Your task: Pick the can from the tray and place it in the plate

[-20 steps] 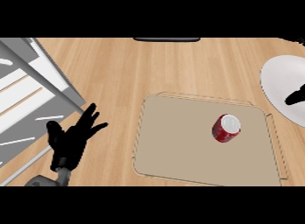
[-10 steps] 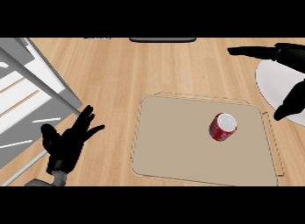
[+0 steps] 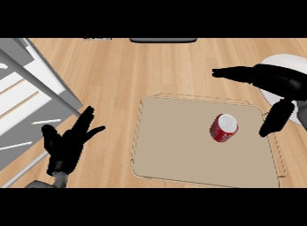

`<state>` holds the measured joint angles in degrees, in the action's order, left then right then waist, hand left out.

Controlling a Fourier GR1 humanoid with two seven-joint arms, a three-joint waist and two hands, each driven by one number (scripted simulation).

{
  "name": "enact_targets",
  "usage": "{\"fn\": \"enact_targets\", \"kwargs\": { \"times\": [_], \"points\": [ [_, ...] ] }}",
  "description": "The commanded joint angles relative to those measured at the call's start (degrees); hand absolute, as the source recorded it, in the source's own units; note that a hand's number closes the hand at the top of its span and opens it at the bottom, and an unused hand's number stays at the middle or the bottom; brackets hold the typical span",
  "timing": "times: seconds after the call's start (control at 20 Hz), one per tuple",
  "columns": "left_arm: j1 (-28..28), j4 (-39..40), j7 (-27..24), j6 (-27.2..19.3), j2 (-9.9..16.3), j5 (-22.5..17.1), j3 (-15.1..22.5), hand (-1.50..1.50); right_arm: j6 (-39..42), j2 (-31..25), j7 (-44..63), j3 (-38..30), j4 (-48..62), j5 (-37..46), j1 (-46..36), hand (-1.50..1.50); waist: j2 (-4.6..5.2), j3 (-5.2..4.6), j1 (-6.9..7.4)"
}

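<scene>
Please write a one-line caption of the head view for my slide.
Open right hand above the tray near the red can, white plate behind it; left hand rests open.

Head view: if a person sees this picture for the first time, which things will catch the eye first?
First is the red can, standing on the tan tray in the middle of the wooden counter. Next is the right hand, spread open above the tray's far right corner, in front of the white plate. The left hand rests open at the lower left, beside the tray.
</scene>
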<state>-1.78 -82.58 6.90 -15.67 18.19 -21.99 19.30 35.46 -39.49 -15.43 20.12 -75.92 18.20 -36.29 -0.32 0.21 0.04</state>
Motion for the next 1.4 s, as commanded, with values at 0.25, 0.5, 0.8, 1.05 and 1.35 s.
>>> {"fn": "enact_targets", "kwargs": {
  "times": [0.25, 0.5, 0.8, 1.05, 1.35],
  "points": [
    [2.0, -0.71, 3.1, 1.44, -0.22, 1.6, -2.76, 0.0, 3.72, 3.19, 5.1, -1.83, -10.85, 3.18, 9.58, -1.5, 0.23, -0.21, -0.11],
    [2.94, -0.66, 2.84, 3.38, -0.98, 3.09, -3.44, 0.0, 2.33, 6.17, 6.27, -1.9, -13.47, 8.6, 12.44, -1.5, 0.25, -0.22, -0.05],
    [-0.92, 6.66, 0.63, 4.75, -2.72, 3.8, -5.71, 0.0, -1.88, 4.52, 1.87, -2.14, -10.39, 15.85, 13.48, -1.5, 0.4, -0.21, -0.13],
    [1.82, 4.44, 0.93, 4.01, -4.84, 5.62, -3.83, 0.0, -0.06, 10.77, 6.66, 0.42, -8.46, 19.64, 9.92, -1.5, 0.38, -0.22, 0.29],
    [-1.14, 7.39, 0.35, 5.24, -5.78, 6.2, -5.56, 0.0, 1.56, 12.71, 6.0, 0.02, -7.46, 21.71, 9.06, -1.5, 0.33, -0.23, 0.05]
  ]
}}
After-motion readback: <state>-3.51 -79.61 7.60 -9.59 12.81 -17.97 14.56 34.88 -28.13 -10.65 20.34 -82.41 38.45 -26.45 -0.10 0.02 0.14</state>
